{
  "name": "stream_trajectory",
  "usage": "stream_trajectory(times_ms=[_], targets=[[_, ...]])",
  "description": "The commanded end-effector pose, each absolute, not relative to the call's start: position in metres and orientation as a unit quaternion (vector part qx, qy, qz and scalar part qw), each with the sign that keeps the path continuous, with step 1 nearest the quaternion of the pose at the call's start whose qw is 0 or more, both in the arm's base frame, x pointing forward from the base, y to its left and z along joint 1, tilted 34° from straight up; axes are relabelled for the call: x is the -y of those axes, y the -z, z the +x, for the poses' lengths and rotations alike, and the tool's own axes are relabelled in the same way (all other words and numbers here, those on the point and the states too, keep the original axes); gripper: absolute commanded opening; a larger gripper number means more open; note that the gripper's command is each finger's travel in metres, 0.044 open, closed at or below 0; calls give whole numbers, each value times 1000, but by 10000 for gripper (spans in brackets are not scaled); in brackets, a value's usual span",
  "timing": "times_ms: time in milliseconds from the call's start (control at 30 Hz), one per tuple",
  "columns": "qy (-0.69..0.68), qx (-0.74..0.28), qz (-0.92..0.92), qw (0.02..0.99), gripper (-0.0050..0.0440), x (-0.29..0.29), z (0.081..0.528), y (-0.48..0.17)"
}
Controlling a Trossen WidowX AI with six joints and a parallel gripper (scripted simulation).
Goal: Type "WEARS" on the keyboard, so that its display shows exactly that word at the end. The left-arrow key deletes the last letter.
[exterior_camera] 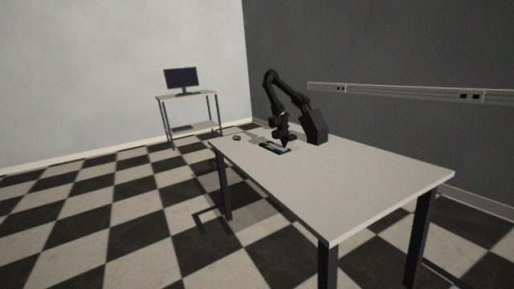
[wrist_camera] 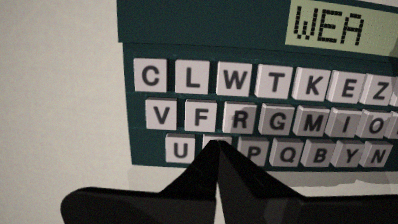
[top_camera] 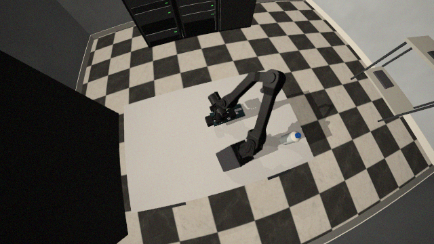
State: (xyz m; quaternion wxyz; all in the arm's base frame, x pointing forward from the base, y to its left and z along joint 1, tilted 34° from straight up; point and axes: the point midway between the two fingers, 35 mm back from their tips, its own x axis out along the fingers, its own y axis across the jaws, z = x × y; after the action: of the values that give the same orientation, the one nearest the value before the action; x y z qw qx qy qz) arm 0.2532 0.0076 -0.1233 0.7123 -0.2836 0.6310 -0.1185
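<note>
Hovering low over the dark green keyboard with white square keys (wrist_camera: pixel 260 107) on the pale grey table (exterior_camera: pixel 341 181), the black pincer (wrist_camera: pixel 218 145) is clenched on nothing, its tip covering the bottom-row key right of U, while the pale green display (wrist_camera: pixel 345 27) reads WEA.

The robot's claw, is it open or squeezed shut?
Squeezed shut. In the wrist view the gripper has its two dark fingers pressed together into one point, nothing between them, right over the keyboard's bottom row.
</note>
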Motion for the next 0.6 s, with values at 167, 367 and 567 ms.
stream_trajectory(times_ms=[167, 367, 567], targets=[[121, -629, -282, 714, -50, -7, 254, 122], [119, -625, -280, 719, -50, -13, 257, 115], [118, -624, -276, 722, -50, -28, 254, 93]])
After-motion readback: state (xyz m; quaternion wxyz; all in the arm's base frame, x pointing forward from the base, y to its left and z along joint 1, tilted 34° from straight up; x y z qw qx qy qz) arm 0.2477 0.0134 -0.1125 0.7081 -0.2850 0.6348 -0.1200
